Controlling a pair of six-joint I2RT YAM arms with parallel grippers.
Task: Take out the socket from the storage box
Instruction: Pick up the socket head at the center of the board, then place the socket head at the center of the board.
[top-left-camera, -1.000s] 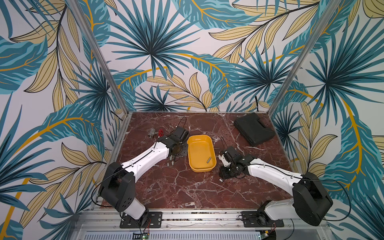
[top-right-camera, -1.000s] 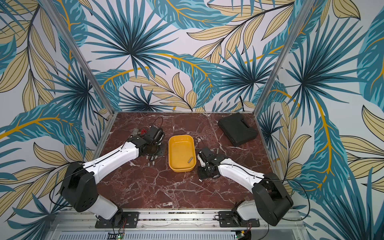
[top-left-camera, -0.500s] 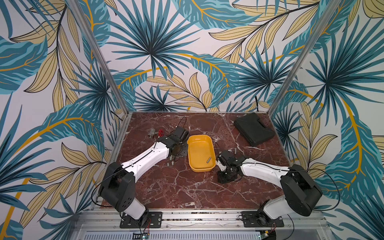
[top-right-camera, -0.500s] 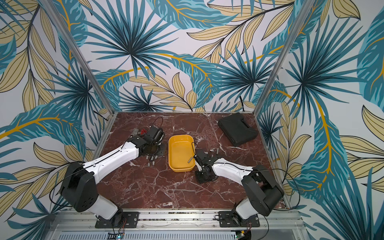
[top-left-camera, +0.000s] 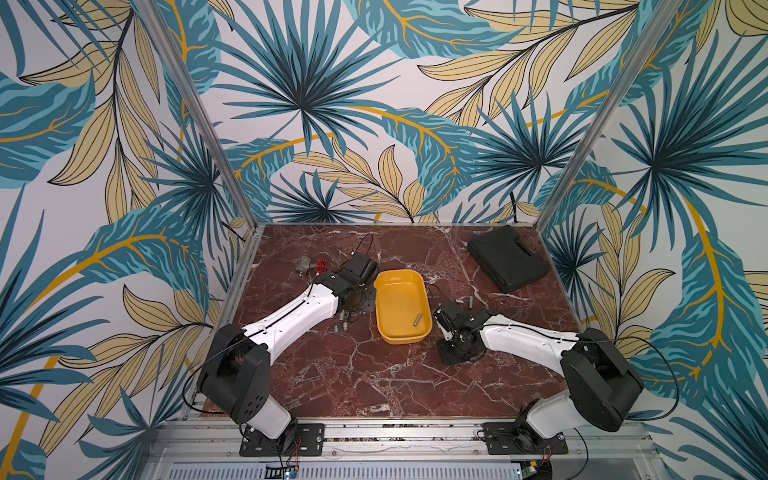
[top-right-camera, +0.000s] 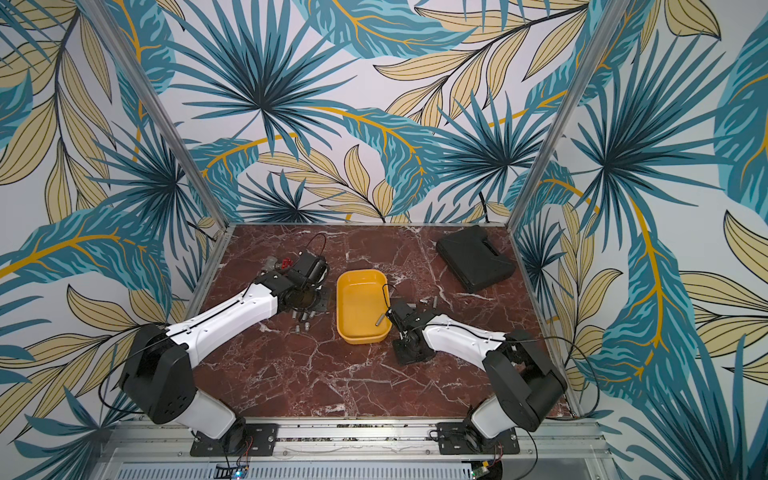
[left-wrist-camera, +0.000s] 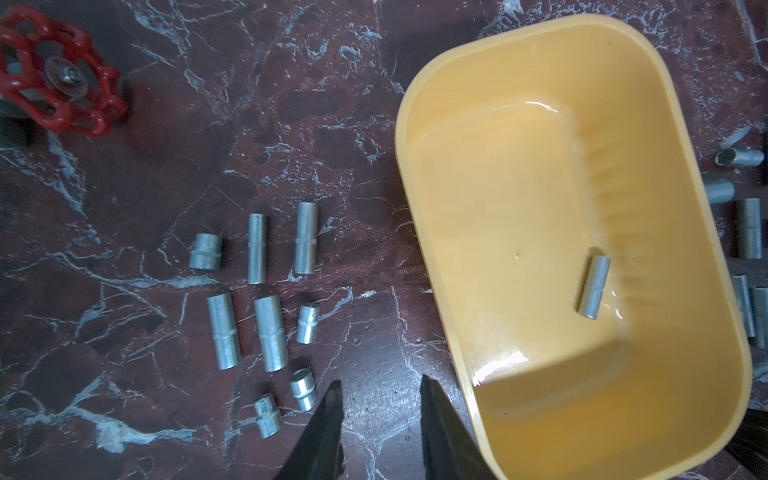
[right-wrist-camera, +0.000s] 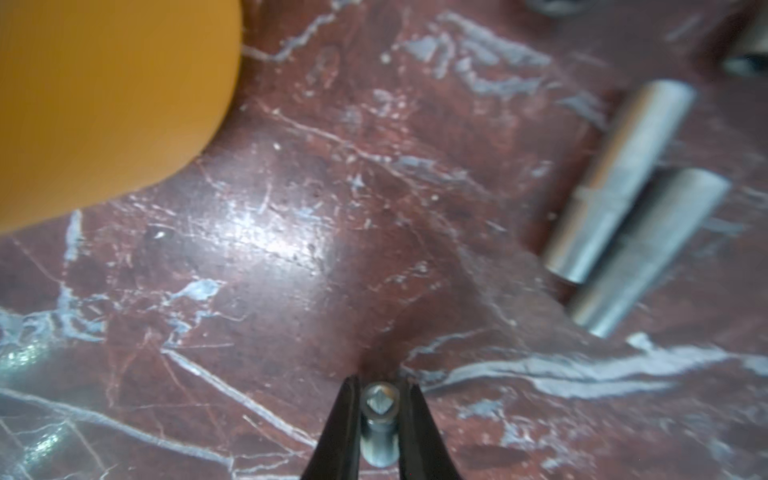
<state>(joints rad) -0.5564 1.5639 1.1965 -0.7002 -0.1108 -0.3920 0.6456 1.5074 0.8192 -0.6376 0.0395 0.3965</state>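
Both top views: the storage box (top-left-camera: 398, 297) sits mid-tabletop (top-left-camera: 374, 374) with a remaining socket (top-left-camera: 417, 319) lying inside; the right hand (top-left-camera: 455, 347) is low just beside its near corner, grip hidden under the wrist. Left wrist view: the left hand (left-wrist-camera: 380, 382), fingers apart and empty, hangs between the laid-out sockets (left-wrist-camera: 266, 291) and the box. Right wrist view alone shows the right hand clamped, as far as the blur allows, on a small socket (right-wrist-camera: 379, 419) outside the box; pinched near the fingertips, it could slip out and roll into the neighbouring sockets (right-wrist-camera: 623, 199).
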